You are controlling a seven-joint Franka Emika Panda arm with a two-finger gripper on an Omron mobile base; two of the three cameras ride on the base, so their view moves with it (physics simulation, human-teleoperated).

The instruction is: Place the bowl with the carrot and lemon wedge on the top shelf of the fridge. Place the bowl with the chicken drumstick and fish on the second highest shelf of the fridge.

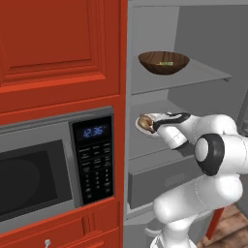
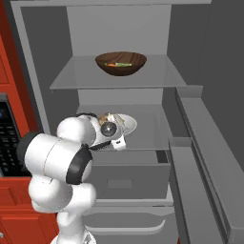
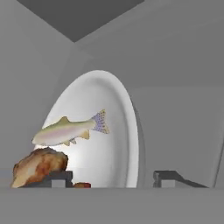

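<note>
The dark brown wooden bowl stands on the top shelf of the open fridge, with the carrot and lemon wedge inside. A white bowl rests on the second highest shelf, holding the fish and the chicken drumstick. My gripper is at that bowl's near rim. Its jaws are open, one finger inside the bowl by the drumstick and one outside, with a gap to the rim on both sides.
A red cabinet and a microwave sit left of the fridge. A grey drawer lies under the second shelf. The fridge door with its bins stands open on the right.
</note>
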